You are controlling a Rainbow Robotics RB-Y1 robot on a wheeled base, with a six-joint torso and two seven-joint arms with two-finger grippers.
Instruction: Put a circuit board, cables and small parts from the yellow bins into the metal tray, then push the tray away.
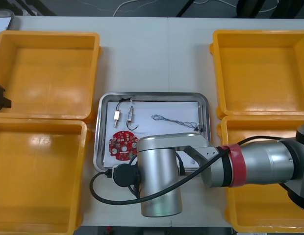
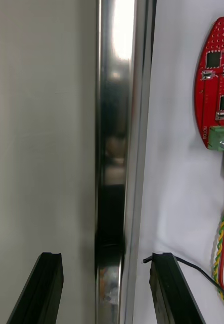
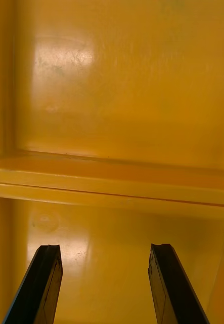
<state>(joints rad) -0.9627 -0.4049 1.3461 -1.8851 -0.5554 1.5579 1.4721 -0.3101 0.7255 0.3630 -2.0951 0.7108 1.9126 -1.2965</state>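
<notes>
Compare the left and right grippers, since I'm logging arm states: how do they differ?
The right gripper straddles the rim of the metal tray; the left gripper has nothing in its gap. The right gripper sits near the red circuit board; the left gripper hangs over bare yellow bins. Both are open.

My front camera hangs high and looks steeply down on the whole table. The right wrist camera sits very close over the tray rim; both views share the board. The left wrist camera looks closely into the left bins.
</notes>
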